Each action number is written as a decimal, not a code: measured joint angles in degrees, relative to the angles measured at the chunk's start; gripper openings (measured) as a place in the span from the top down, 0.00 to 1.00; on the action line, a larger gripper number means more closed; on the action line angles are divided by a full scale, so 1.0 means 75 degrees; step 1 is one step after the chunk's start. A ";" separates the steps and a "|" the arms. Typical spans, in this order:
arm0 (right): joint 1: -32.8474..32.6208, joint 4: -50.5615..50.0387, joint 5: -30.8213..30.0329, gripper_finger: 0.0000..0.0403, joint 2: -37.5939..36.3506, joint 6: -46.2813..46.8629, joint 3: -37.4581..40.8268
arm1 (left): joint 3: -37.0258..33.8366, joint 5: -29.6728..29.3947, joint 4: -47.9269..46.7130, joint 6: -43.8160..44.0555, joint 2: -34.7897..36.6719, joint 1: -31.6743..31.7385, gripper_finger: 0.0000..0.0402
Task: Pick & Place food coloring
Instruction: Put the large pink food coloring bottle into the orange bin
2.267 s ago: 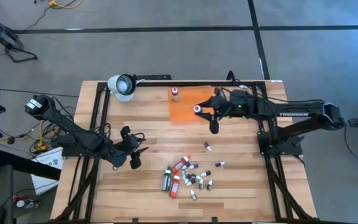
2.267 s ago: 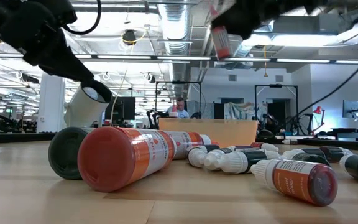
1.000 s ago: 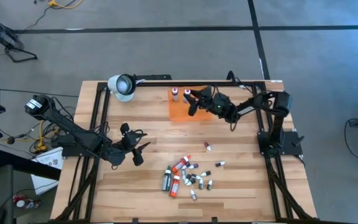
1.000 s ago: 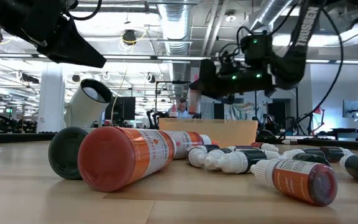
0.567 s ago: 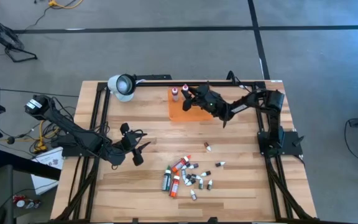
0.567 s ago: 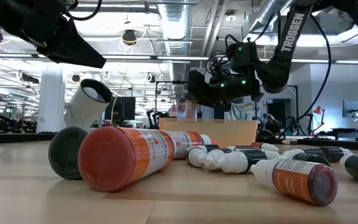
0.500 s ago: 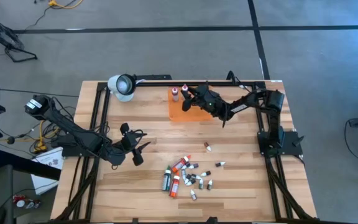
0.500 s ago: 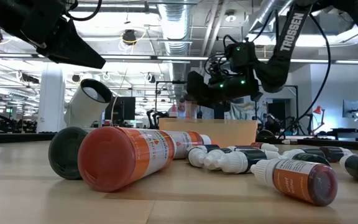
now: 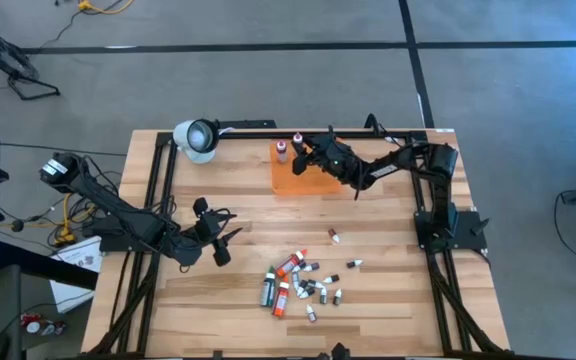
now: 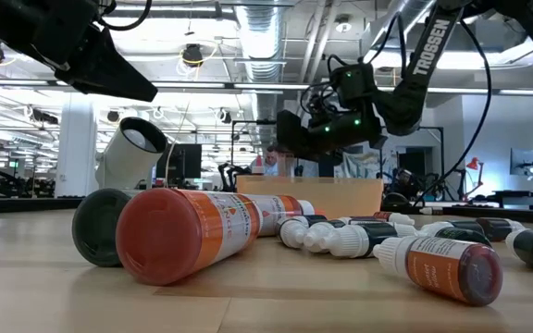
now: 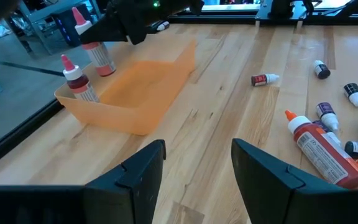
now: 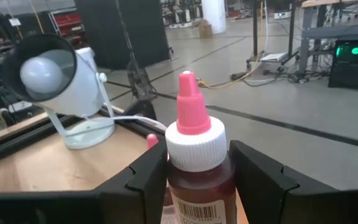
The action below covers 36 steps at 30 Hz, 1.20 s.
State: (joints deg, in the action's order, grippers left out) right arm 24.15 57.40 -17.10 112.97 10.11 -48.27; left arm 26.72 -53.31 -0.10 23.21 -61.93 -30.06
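Right tool [image 12: 194,180] gripped a pink-tipped, white-capped bottle [image 12: 196,158] with barcode label, over the translucent orange tray [image 11: 143,87]. Left tool [image 11: 197,165] open, empty, above the wood-plank surface [image 9: 238,300]. Remaining bottles [image 9: 298,283] lay clustered near front.

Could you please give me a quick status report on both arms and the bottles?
Right end effector shut on pink-tipped bottle over orange tray. Left end effector open, idle. One bottle already in tray; pile remains.
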 joint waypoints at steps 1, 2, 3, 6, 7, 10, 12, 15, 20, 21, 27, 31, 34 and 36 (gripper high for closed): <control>-0.0001 -0.0036 0.0003 0.61 0.0000 0.0001 0.0000 | 0.0000 -0.0001 0.0000 0.0002 0.0000 0.0000 0.54; -0.0002 -0.0060 0.0003 0.60 0.0002 0.0003 0.0000 | 0.0000 -0.0001 0.0003 0.0002 0.0000 -0.0001 0.54; -0.0004 -0.0024 -0.0024 0.60 0.0058 0.0004 -0.0005 | 0.0000 -0.0001 0.0005 0.0002 0.0000 -0.0001 0.54; -0.0007 0.0052 -0.0140 0.59 0.0309 0.0283 -0.0003 | 0.0000 -0.0001 0.0020 0.0002 0.0000 0.0000 0.54; -0.0004 0.0180 -0.0140 0.59 0.0423 0.0382 -0.0018 | 0.0000 -0.0001 0.0041 0.0002 0.0000 0.0000 0.54; -0.0042 0.0650 -0.0149 0.60 0.0773 0.0449 -0.0047 | 0.0000 0.0012 0.0090 0.0002 0.0000 -0.0003 0.54; -0.0088 0.0945 -0.0193 0.61 0.0939 0.0376 -0.0041 | 0.0000 0.0017 0.0090 0.0002 0.0000 -0.0003 0.54; -0.0155 0.1168 -0.0354 0.61 0.0979 0.0243 -0.0041 | 0.0000 0.0023 0.0088 0.0002 0.0000 -0.0003 0.54; -0.0149 0.1115 -0.0379 0.60 0.0979 0.0048 -0.0044 | 0.0000 0.0011 0.0067 -0.0032 0.0000 -0.0003 0.54; -0.0138 0.1088 -0.0386 0.59 0.0979 0.0026 -0.0044 | 0.0000 0.0011 0.0067 -0.0040 0.0000 -0.0003 0.54; -0.0098 0.0826 -0.0332 0.59 0.0979 -0.0015 -0.0226 | 0.0000 0.0008 0.0067 -0.0054 0.0000 -0.0003 0.54; -0.0095 0.0278 -0.0311 0.59 0.0979 -0.0139 -0.0523 | 0.0000 0.0008 0.0070 -0.0051 0.0000 -0.0003 0.54; -0.0111 0.0081 -0.0312 0.58 0.0979 -0.0149 -0.0675 | 0.0000 0.0019 0.0085 -0.0051 0.0000 -0.0003 0.54; -0.0115 -0.0006 -0.0318 0.58 0.0979 -0.0152 -0.0705 | 0.0000 0.0034 0.0085 -0.0051 0.0000 -0.0003 0.54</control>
State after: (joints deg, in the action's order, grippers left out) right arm 23.29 57.36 -19.49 120.31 8.97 -53.56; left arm 26.72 -53.06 0.54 22.83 -61.93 -30.09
